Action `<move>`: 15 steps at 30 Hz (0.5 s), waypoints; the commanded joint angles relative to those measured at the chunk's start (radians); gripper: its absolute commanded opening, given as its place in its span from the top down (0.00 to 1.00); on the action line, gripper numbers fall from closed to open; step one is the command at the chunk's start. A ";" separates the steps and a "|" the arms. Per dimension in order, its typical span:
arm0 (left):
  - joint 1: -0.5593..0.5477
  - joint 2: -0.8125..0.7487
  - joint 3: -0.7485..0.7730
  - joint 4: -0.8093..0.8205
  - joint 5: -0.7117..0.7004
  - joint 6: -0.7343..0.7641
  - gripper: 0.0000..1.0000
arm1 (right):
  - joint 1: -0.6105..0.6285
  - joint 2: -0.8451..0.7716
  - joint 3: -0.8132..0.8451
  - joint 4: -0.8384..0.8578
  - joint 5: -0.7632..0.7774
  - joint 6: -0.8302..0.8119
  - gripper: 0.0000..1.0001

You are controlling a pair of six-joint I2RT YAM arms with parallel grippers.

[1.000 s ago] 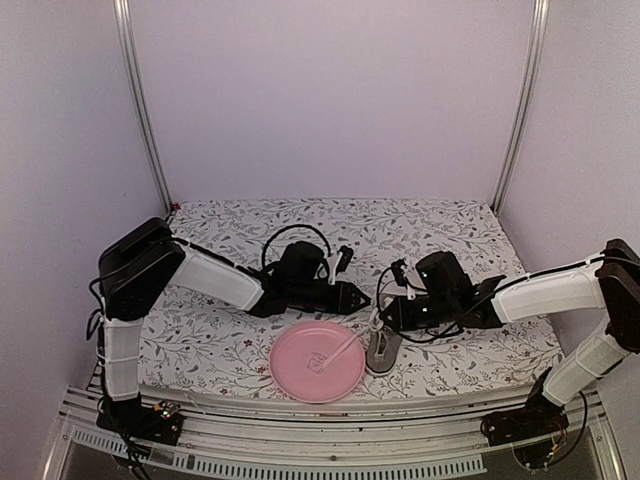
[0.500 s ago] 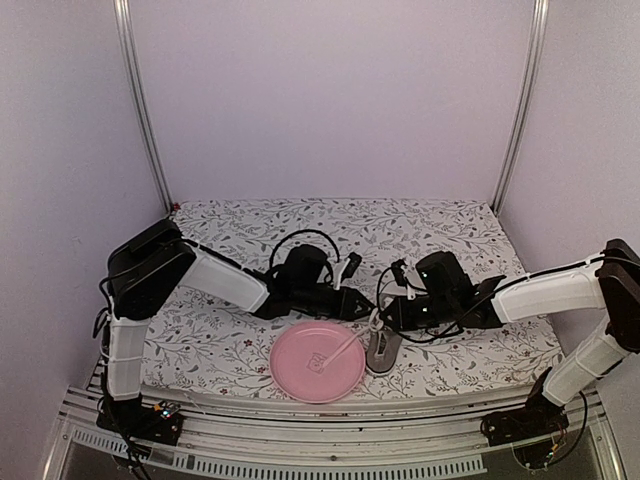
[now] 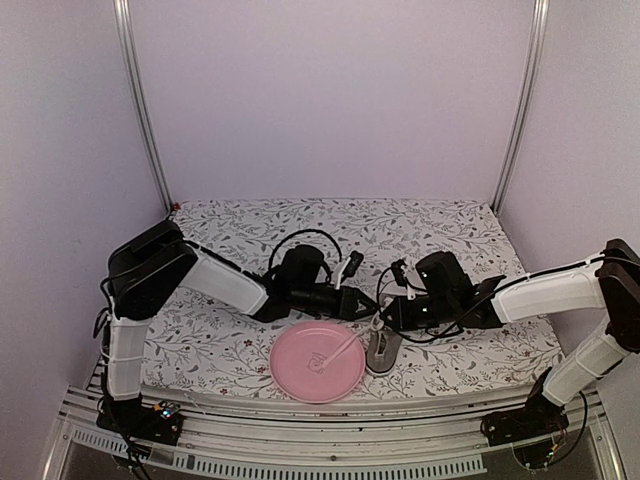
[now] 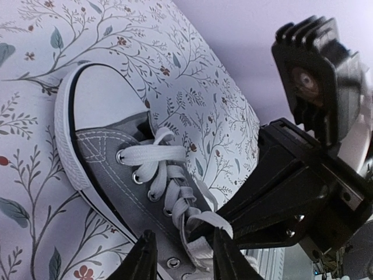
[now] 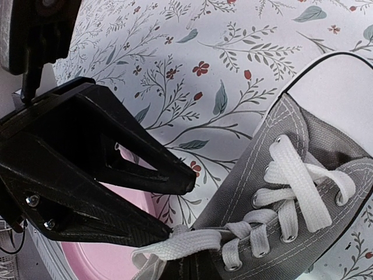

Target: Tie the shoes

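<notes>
The small grey sneaker (image 3: 383,350) lies on the flowered cloth just right of the pink plate, its white toe cap toward the far side. It also shows in the left wrist view (image 4: 116,157) and the right wrist view (image 5: 303,198). One white lace (image 3: 345,346) trails left over the plate. My right gripper (image 3: 384,318) is shut on a lace (image 5: 198,242) at the top eyelets, its fingers low in its own view (image 5: 192,271). My left gripper (image 3: 366,309) is open, its fingertips (image 4: 145,256) either side of that lace at the right gripper's tip (image 4: 183,256).
The pink plate (image 3: 300,375) lies at the near edge, left of the shoe. The two grippers meet tip to tip above the shoe's opening. The left gripper's open fingers (image 5: 116,169) fill the left of the right wrist view. Walls enclose the cloth.
My left gripper has moved right, closing in on the shoe and the right gripper's tip. The right arm, shoe and plate have not moved.
</notes>
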 commanded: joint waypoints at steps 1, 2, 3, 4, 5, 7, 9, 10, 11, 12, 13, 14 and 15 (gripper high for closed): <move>-0.004 0.025 -0.011 0.054 0.040 -0.014 0.68 | 0.006 -0.007 -0.001 -0.016 0.022 0.001 0.98; -0.005 0.030 -0.012 0.060 0.046 -0.016 0.68 | 0.006 -0.008 0.000 -0.016 0.021 0.001 0.98; -0.005 0.033 -0.011 0.067 0.052 -0.021 0.69 | 0.006 -0.008 0.000 -0.015 0.022 0.002 0.98; -0.005 0.037 -0.011 0.076 0.058 -0.026 0.70 | 0.006 -0.009 0.000 -0.015 0.023 0.002 0.98; -0.006 0.041 -0.012 0.087 0.063 -0.031 0.71 | 0.006 -0.008 0.000 -0.014 0.023 0.002 0.98; -0.007 0.048 -0.010 0.099 0.073 -0.039 0.73 | 0.007 -0.008 0.000 -0.014 0.023 0.003 0.98; -0.006 0.055 -0.010 0.108 0.078 -0.047 0.74 | 0.005 -0.008 0.003 -0.014 0.023 0.003 0.98; -0.007 0.058 -0.010 0.113 0.081 -0.050 0.74 | 0.006 -0.008 0.002 -0.014 0.023 0.001 0.98; -0.007 0.060 -0.009 0.117 0.086 -0.053 0.74 | 0.006 -0.008 0.003 -0.014 0.024 0.002 0.98; -0.006 0.063 -0.009 0.118 0.090 -0.056 0.75 | 0.007 -0.009 0.003 -0.014 0.025 0.002 0.98; -0.006 0.066 -0.009 0.119 0.092 -0.059 0.75 | 0.007 -0.009 0.003 -0.014 0.026 0.002 0.98; -0.006 0.069 -0.009 0.122 0.093 -0.063 0.75 | 0.006 -0.009 0.003 -0.013 0.026 0.003 0.98; -0.007 0.070 -0.011 0.128 0.096 -0.065 0.75 | 0.005 -0.008 0.003 -0.011 0.026 0.003 0.98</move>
